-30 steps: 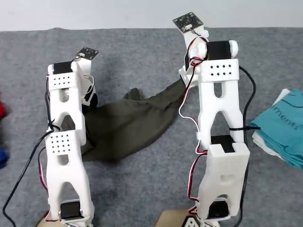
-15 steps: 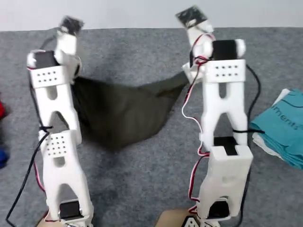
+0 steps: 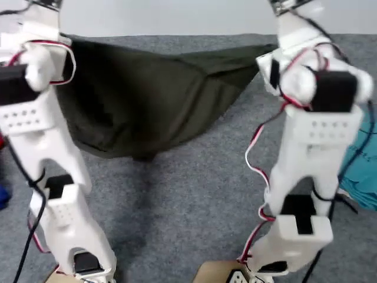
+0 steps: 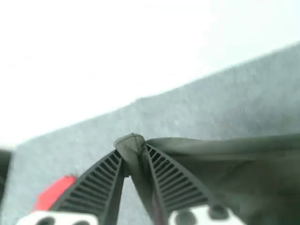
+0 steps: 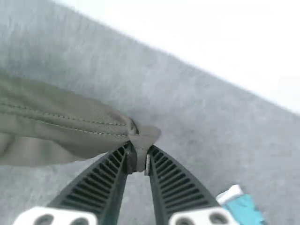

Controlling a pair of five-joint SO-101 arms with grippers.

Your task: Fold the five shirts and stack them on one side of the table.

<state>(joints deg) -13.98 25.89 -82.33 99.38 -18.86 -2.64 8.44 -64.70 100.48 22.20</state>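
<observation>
Left wrist view: left hand pinches one corner of the dark green shirt; right wrist view: right hand clamps the opposite corner (likely spreading it for folding). It hangs stretched above the grey surface; a folded teal shirt lies beside the right arm.

We see the olive shirt hanging spread wide, its top edge stretched between the left arm and the right arm. Its middle sags above the grey bench. Right of it, past the right arm, lies a folded teal shirt.
</observation>
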